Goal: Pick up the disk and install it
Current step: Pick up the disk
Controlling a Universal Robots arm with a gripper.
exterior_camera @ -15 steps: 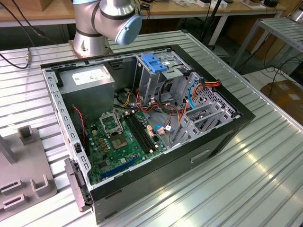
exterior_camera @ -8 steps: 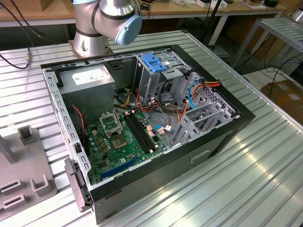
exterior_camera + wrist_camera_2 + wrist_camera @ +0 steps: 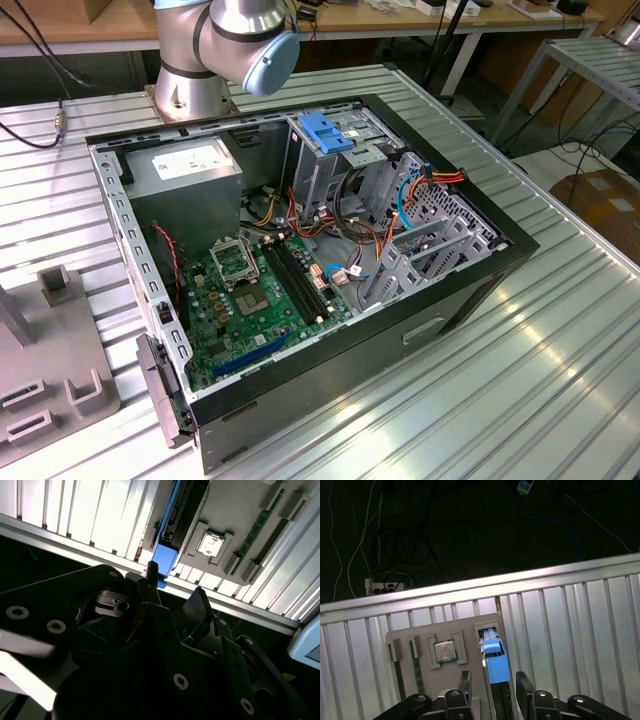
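Observation:
The disk (image 3: 495, 666) stands on edge in a slot of a grey fixture plate (image 3: 470, 625), its blue carrier end facing the wrist. In the second wrist view the same blue end (image 3: 164, 559) shows just beyond the fingertips, with the dark body running away behind it. My gripper (image 3: 493, 687) is open. One dark finger (image 3: 465, 682) is on each side of the disk, apart from it. In the second wrist view the gripper (image 3: 175, 580) hangs just above the blue carrier.
The fixture plate (image 3: 240, 510) also holds a square processor chip (image 3: 445, 651) and a green memory stick (image 3: 417, 667). The open computer case (image 3: 400, 350) lies on the slatted aluminium table (image 3: 560, 380), with a blue ridged handle (image 3: 325, 130) at its drive cage. The arm's base (image 3: 190, 70) stands behind the case.

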